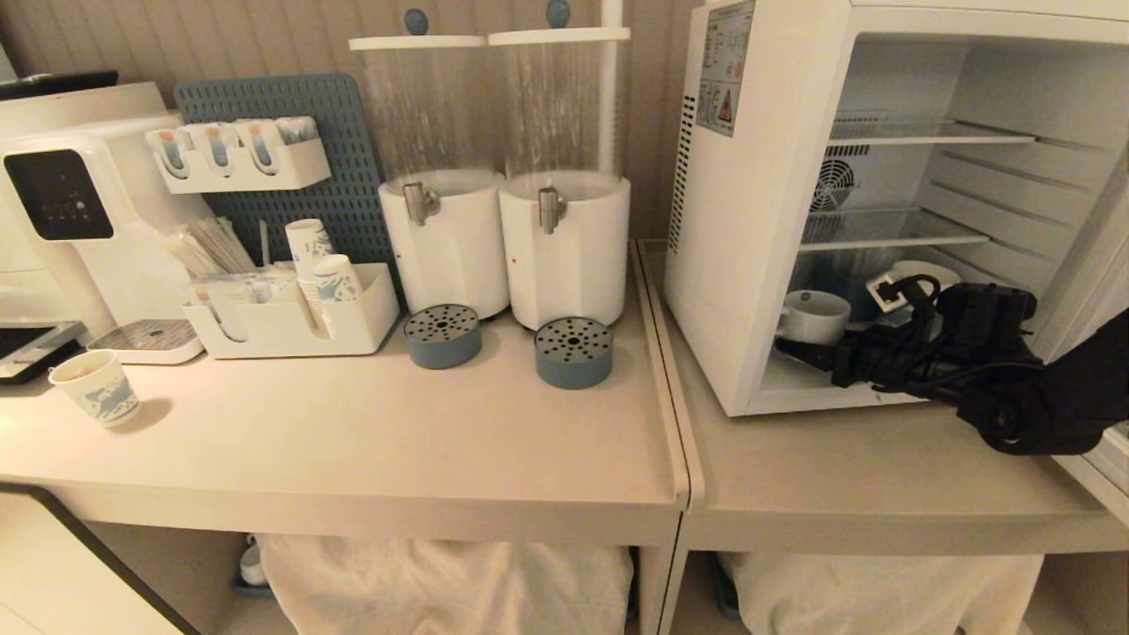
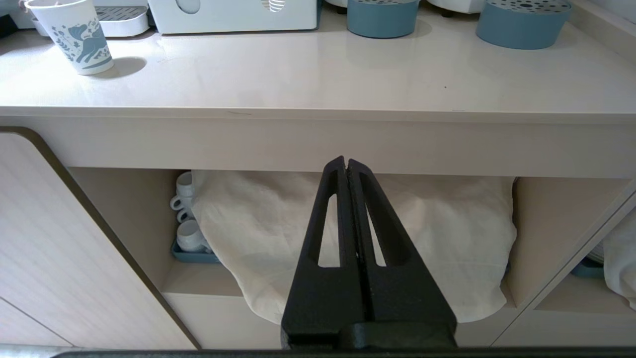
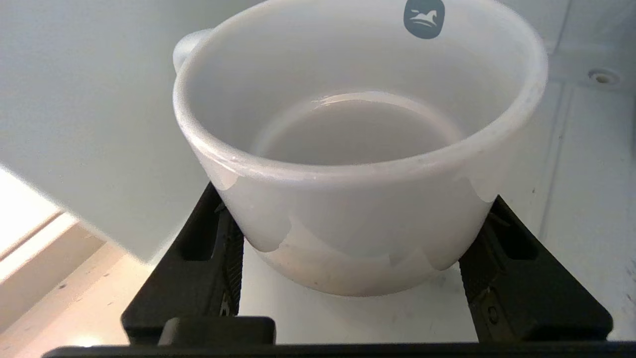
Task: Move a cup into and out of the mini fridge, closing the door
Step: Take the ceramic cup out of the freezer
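Right gripper [image 1: 807, 351], black and at the end of a black arm, reaches into the boxy white mini fridge [image 1: 758, 220] in the head view. Its fingers sit on both sides of the small squat white ceramic cup [image 1: 816, 315], which is on the fridge floor under the glass shelves. The fridge stands open on the pale worktop [image 1: 441, 423]. Two tall clear drink tanks [image 1: 503, 176] on white bases stand left of the fridge, and a blue-patterned paper cup [image 1: 95, 386] stands far to the left. Next, the left wrist view shows the left gripper [image 2: 346, 166] clenched tight with nothing in it, hanging below the worktop edge in front of a white cloth [image 2: 357, 238]. Last, the right wrist view shows the white cup [image 3: 357, 149] between the two black fingers [image 3: 198, 278], which press against its sides.
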